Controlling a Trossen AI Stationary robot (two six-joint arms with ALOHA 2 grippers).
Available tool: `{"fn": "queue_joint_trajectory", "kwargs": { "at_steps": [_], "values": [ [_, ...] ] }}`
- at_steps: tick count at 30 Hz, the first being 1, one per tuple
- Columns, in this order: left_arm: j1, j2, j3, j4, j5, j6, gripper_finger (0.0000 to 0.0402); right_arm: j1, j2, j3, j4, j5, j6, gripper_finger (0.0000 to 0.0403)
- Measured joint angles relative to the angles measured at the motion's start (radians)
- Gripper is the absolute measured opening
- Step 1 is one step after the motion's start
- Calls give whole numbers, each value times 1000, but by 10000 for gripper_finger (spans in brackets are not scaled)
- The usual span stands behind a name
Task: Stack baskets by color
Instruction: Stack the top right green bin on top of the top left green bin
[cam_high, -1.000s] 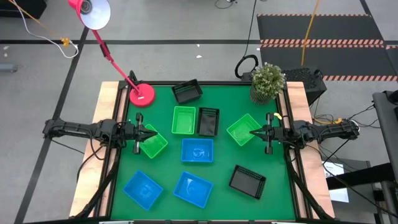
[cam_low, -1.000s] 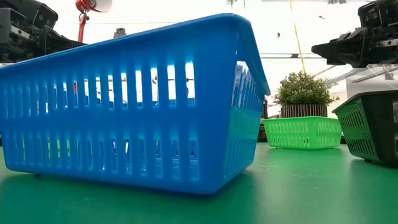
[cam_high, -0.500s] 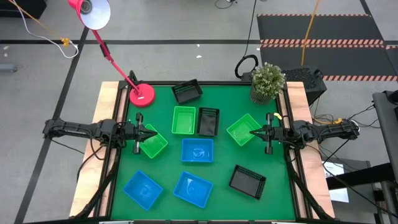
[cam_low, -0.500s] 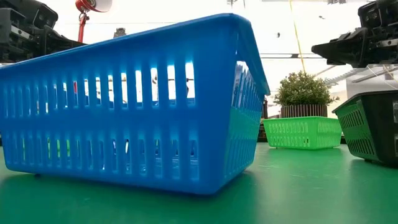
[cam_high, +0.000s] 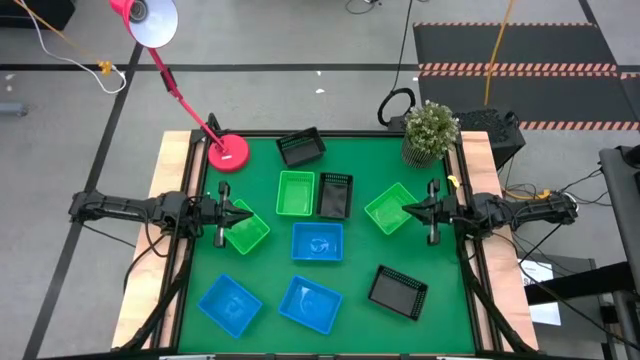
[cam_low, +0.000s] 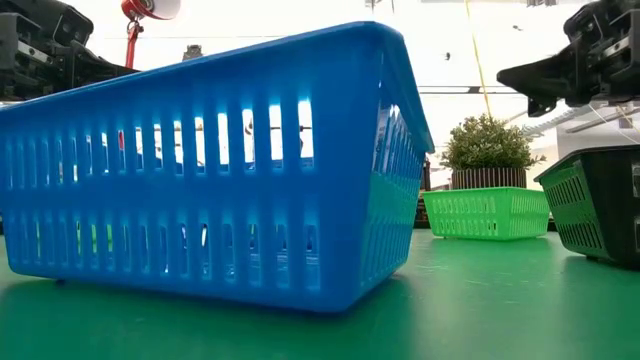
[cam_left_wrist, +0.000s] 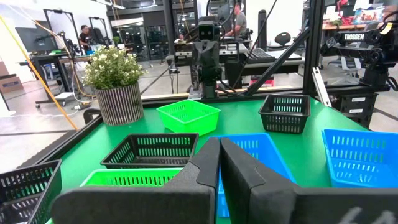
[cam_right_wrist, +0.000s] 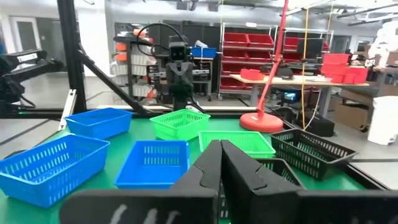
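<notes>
Nine baskets sit on their bottoms on the green table. The green ones are at the left, middle and right. Blue ones lie at the centre and along the near edge. Black ones are at the far side, the middle and near right. My left gripper hovers shut over the left green basket. My right gripper hovers shut, level, over the right green basket's edge. Neither holds anything.
A pink desk lamp stands with its base at the far left corner. A potted plant is at the far right corner. Bare mat shows between the near blue baskets and the black basket, and along the right edge.
My right gripper has rolled about the line it points along, staying in place and shut. The baskets have not moved.
</notes>
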Motion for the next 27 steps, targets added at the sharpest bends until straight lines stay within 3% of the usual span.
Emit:
{"fn": "queue_joint_trajectory", "kwargs": {
  "at_steps": [12, 16, 21, 27],
  "values": [
    [0, 0, 0, 0, 0, 0, 17, 0, 0, 1, 75, 2, 99, 0],
    [0, 0, 0, 0, 0, 0, 17, 0, 14, 45, 71, 2, 56, 0],
    [0, 0, 0, 0, 0, 0, 17, 0, 108, 241, -24, 4, 57, 0],
    [0, 1, 0, 4, -1, 0, 17, 0, 333, 555, -143, -1, 48, 0]
  ]
}}
